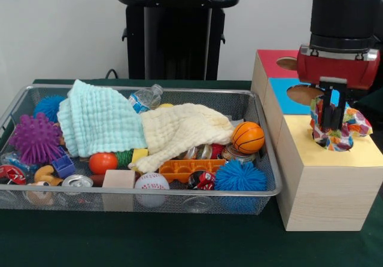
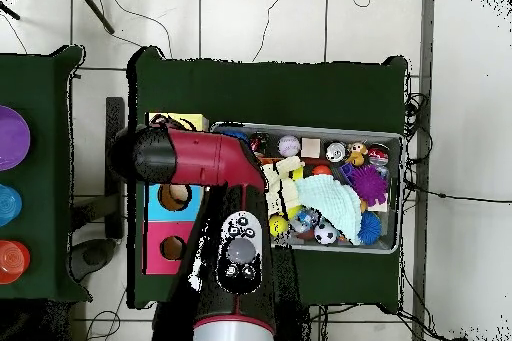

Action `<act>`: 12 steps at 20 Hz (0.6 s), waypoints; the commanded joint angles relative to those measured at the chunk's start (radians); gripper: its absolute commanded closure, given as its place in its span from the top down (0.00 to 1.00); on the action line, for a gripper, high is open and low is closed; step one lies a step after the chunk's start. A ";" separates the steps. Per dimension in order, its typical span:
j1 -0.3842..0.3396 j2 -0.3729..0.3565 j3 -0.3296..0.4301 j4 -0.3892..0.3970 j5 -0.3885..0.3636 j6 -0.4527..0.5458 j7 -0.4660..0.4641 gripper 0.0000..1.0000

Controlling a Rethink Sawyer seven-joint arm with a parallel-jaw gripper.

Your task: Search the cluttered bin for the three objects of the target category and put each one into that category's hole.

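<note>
Well to the right of the gripper [image 1: 333,116], the wire bin [image 1: 36,90] is sitting heaped with towels and toys, while the fingers are apparently gripping a dotted fabric piece [image 1: 353,126] directly over the yellow-topped box [image 1: 326,186], covering its hole.

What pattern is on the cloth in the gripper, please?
The cloth is white with red, blue, yellow and orange dots; clearest in the front view.

A mint-green towel [image 1: 99,123] overlaps a cream towel [image 1: 179,132], near a small basketball [image 1: 248,137].
</note>
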 commanded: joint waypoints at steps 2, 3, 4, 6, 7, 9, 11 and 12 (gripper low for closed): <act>0.027 0.081 -0.015 -0.205 0.036 0.395 0.251 0.00; 0.029 0.090 -0.016 -0.229 0.034 0.420 0.256 0.00; 0.028 0.099 -0.015 -0.249 0.031 0.438 0.254 0.00; 0.019 0.114 -0.010 -0.275 0.025 0.449 0.236 0.00; 0.015 0.117 -0.008 -0.271 0.023 0.436 0.227 0.00; 0.005 0.121 0.003 -0.256 0.025 0.397 0.209 0.00; -0.006 0.121 0.015 -0.228 0.031 0.346 0.193 0.00; -0.011 0.121 0.021 -0.214 0.035 0.320 0.187 0.00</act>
